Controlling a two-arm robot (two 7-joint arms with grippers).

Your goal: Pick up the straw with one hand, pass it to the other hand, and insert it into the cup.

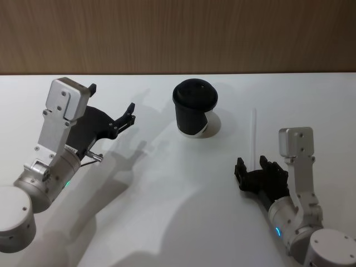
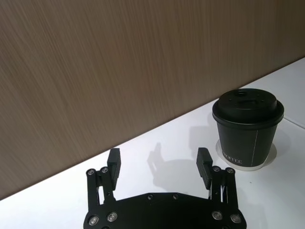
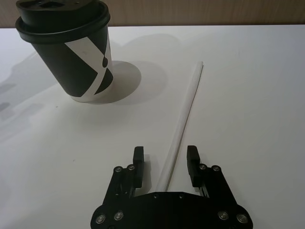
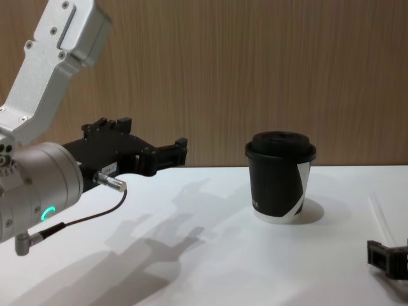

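Straw (image 3: 183,114) lies flat on the table (image 1: 311,100), its near end between the spread fingers of the right gripper (image 3: 165,152), which sits low and straddles it, apparently lined up to pinch. The cup (image 3: 71,52) stands ahead of those fingertips, off to the left. The left gripper (image 1: 111,100) hovers raised with jaws wide, likely placed for the handover.

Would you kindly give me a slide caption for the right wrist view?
Open right gripper straddles one end of the straw lying on the table, the lidded cup upright beyond.
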